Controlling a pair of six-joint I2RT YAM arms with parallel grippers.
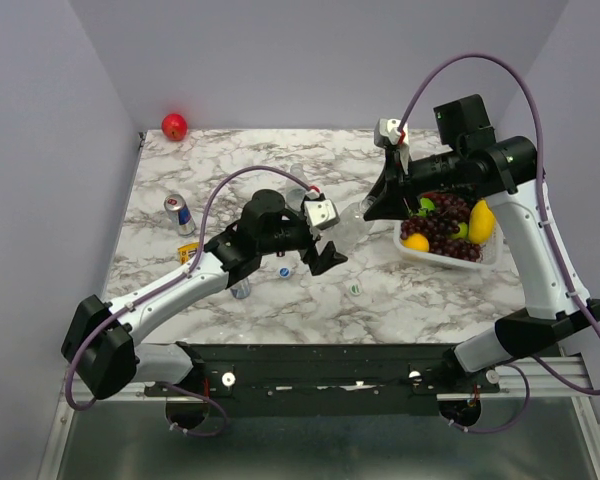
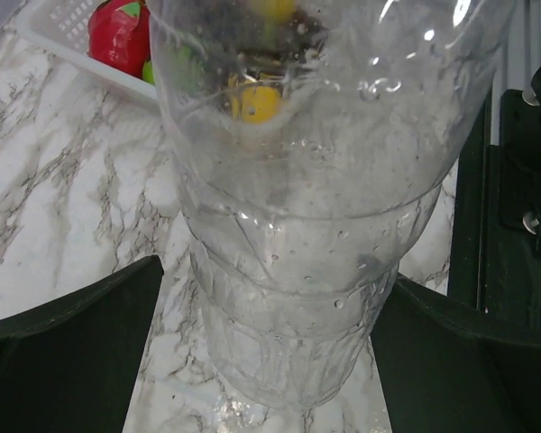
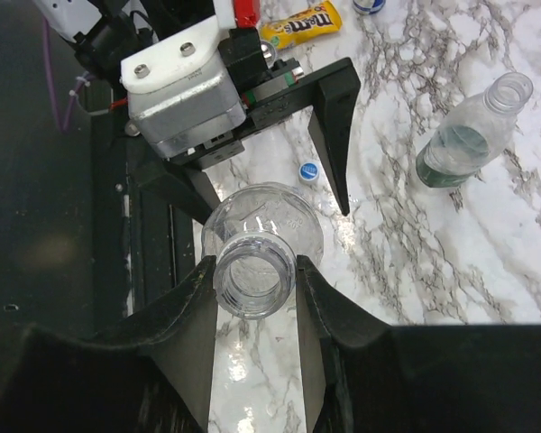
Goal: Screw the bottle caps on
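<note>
Far left, well apart from the work: drink can (image 1: 178, 210) and yellow sweet packet (image 1: 188, 252). Next, left gripper (image 1: 325, 252) spread wide, fingers (image 2: 72, 352) flanking the lower body of the plain bottle (image 1: 350, 232) without clamping it. On the marble table (image 1: 230, 160) just to the near side of that gripper, the blue-and-white cap (image 1: 284, 270). A little further right, the green-marked cap (image 1: 354, 288). Both loose, neither on a thread. Green-banded bottle (image 3: 473, 135) upright and uncapped, apart from both arms. Right of centre, right gripper (image 1: 368, 210) clenched around the plain bottle's open neck, base hanging clear of the tabletop. Far right, fruit tray (image 1: 492, 258), just beside the right arm. Likely trouble: thin clear wall buckling or slipping sideways under a hard squeeze from the left; bottle falling if let go at the neck before being gripped lower down; no room for a cap with the neck occupied; caps, tiny and light and so close, flicked away by a sweeping left wrist.
</note>
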